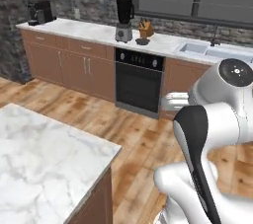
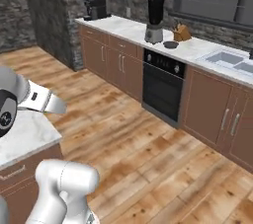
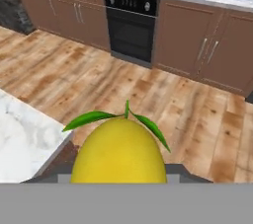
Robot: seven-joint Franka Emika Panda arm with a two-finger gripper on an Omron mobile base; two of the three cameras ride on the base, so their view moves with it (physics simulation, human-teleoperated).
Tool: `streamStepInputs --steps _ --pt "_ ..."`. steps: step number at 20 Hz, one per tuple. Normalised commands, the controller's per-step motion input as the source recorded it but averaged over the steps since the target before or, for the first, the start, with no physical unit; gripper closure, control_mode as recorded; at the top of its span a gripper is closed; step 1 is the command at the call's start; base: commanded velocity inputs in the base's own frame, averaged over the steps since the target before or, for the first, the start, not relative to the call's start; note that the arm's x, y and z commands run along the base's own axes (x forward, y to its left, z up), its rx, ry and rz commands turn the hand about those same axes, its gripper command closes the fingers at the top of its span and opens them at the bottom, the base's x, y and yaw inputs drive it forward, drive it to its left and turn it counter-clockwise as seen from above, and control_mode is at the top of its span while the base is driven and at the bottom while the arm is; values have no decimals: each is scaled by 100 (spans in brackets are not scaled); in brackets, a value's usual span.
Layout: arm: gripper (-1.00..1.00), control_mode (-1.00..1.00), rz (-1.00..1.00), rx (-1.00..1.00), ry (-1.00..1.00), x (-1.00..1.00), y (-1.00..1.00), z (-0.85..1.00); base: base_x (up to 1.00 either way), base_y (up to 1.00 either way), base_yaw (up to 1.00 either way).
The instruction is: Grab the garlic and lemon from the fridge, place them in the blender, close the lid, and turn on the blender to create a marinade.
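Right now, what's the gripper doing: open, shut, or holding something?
Gripper: shut on the lemon, which sits between the fingers with its green leaves up.

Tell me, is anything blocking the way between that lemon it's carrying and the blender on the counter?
Nothing visible does. The lemon faces open wooden floor, and the blender stands on the far counter above the oven.

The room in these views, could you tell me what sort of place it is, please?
A home kitchen, rendered: a black built-in oven under a marble counter, a sink below the window, and a blender on the counter.
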Motion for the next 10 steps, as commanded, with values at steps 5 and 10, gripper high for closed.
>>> streamStepInputs --steps 5,10 --pt "100 100 0 0 0 0 0 0 89 -70 -52" --pt "100 100 0 0 0 0 0 0 100 -55 -29"
